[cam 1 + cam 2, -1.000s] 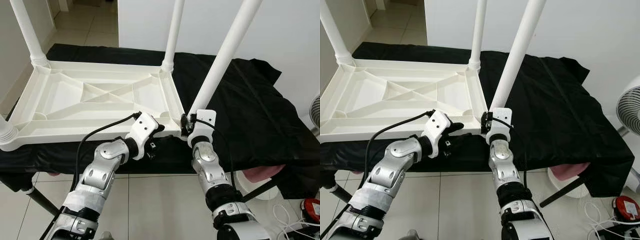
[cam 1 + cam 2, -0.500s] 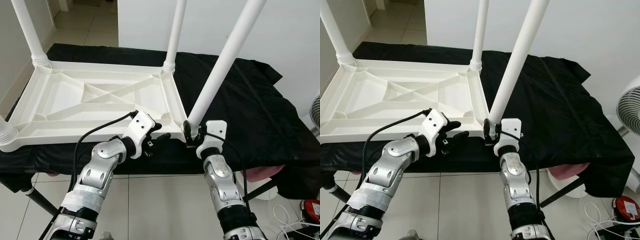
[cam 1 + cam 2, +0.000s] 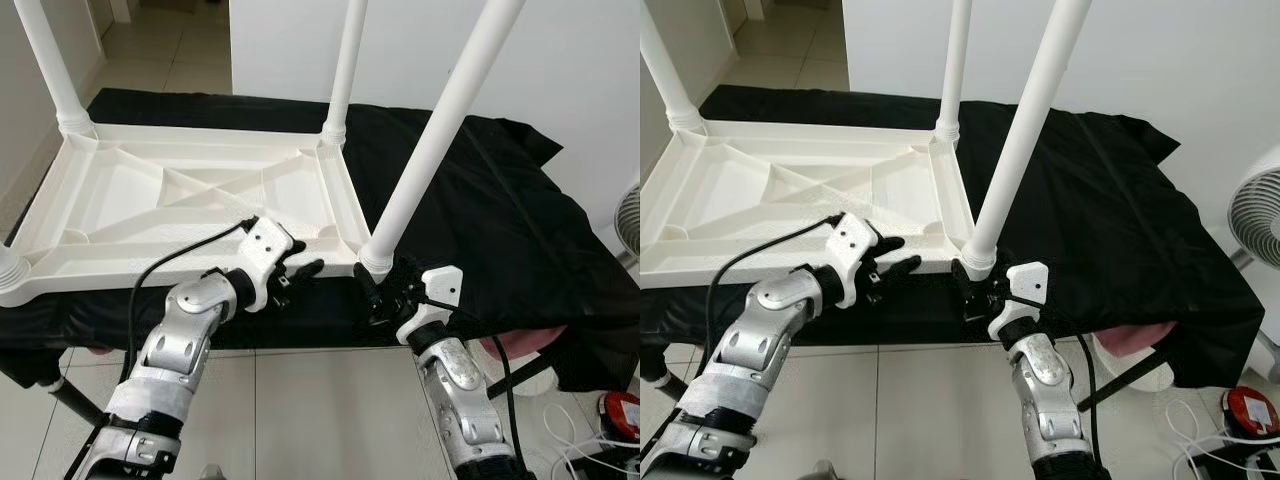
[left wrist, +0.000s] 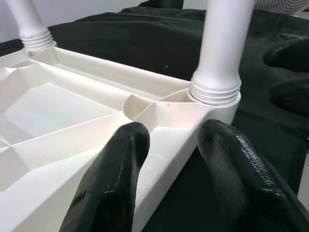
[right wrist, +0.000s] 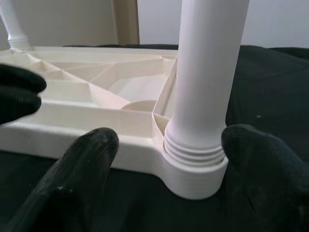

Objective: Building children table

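A white plastic children's table top (image 3: 200, 262) lies upside down on a black cloth (image 3: 500, 220). Its near right leg (image 3: 440, 120) stands in the corner socket (image 5: 193, 169), leaning right. My right gripper (image 3: 385, 290) is open just below that socket, with one finger (image 5: 87, 159) on each side of the leg's base (image 5: 207, 72). My left gripper (image 3: 300, 265) is open at the near rim, left of the corner. One of its fingers (image 4: 113, 183) is over the ribbed underside and the other finger (image 4: 236, 179) is outside the rim.
Two far legs (image 3: 345, 60) (image 3: 45, 60) and the near left leg base (image 3: 8, 265) stand in their sockets. A fan (image 3: 1255, 215) is at the right, with a red object (image 3: 1250, 410) and cables on the tiled floor below it. A white wall is behind.
My right gripper has let go of the near right leg and drawn back below the corner. The leg stays in its socket. My left gripper has slid a little left along the rim.
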Controlling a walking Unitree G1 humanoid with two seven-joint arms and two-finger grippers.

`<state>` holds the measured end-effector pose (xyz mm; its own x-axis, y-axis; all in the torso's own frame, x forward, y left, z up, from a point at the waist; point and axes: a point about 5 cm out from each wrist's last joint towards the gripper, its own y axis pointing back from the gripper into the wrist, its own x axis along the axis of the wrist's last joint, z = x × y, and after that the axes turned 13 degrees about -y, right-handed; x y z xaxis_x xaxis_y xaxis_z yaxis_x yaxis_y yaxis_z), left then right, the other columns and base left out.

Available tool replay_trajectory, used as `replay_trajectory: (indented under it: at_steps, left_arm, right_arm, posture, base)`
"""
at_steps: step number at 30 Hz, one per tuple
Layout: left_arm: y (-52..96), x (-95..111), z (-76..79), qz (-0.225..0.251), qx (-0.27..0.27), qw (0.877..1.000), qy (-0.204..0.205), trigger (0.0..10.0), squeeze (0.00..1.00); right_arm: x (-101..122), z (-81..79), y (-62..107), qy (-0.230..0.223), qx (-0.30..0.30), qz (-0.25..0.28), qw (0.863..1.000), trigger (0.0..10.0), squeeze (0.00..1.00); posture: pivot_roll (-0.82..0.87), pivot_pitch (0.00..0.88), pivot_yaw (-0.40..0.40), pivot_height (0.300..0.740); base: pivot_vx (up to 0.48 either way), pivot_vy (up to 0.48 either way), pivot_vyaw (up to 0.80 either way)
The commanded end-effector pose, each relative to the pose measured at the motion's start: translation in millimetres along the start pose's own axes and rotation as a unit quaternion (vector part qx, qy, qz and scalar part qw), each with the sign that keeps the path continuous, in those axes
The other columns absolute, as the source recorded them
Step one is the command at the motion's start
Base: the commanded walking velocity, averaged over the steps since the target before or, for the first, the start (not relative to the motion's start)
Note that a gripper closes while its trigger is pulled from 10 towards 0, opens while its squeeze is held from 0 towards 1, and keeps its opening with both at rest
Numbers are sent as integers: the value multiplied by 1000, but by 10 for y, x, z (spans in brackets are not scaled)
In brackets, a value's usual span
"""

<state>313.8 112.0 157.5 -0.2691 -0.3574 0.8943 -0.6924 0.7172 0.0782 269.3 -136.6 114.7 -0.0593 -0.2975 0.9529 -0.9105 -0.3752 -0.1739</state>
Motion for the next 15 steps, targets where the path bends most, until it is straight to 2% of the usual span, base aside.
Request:
replay_trajectory:
  at_steps: [1, 3, 4, 8, 9, 10, 11, 12, 13, 15]
  left_arm:
    - [-3, 29, -86, -1, 47, 999, -8, 10000, 0]
    - [9, 40, -110, 1, 47, 999, -12, 10000, 0]
    - [55, 55, -170, 3, 49, 999, -15, 10000, 0]
    - [66, 60, -162, 3, 47, 999, -13, 10000, 0]
    - [63, 68, -107, 5, 37, 999, -11, 10000, 0]
    - [63, 68, -107, 5, 37, 999, -11, 10000, 0]
    - [60, 74, -54, 6, 28, 1000, -11, 10000, 0]
    - [56, 76, -4, 7, 19, 1000, -9, 10000, 0]
    - [54, 68, 60, 7, 4, 1000, -7, 10000, 0]
    - [56, 51, 142, 5, -16, 1000, -8, 10000, 0]
  right_arm:
    - [8, -7, 10, -3, 24, -12, 1000, 0, 0]
    - [13, -11, 9, -4, 35, -16, 999, 0, 0]
    - [38, 79, -62, 10, 51, -34, 998, 0, 0]
    - [67, 143, -105, 15, 48, -37, 998, 0, 0]
    - [92, 188, -142, 20, 47, -38, 998, 4000, 0]
    - [92, 188, -142, 20, 47, -38, 998, 4000, 0]
    - [113, 227, -172, 21, 47, -41, 998, 4980, 0]
    - [135, 257, -195, 21, 48, -43, 998, 9294, 0]
    - [166, 292, -228, 23, 51, -44, 997, 10000, 0]
    - [216, 344, -273, 29, 53, -45, 997, 10000, 0]
  posture:
    - [40, 33, -85, 740]
    - [40, 33, -85, 740]
    - [45, 33, -85, 740]
    - [49, 31, -85, 740]
    - [50, 30, -84, 740]
    - [50, 30, -84, 740]
    - [52, 30, -85, 740]
    - [53, 30, -84, 740]
    - [55, 29, -87, 740]
    - [56, 28, -89, 740]
  base:
    - [0, 0, 0]
    - [0, 0, 0]
    - [0, 0, 0]
    - [0, 0, 0]
    - [0, 0, 0]
    - [0, 0, 0]
    - [0, 0, 0]
    - [0, 0, 0]
    - [0, 0, 0]
    - [0, 0, 0]
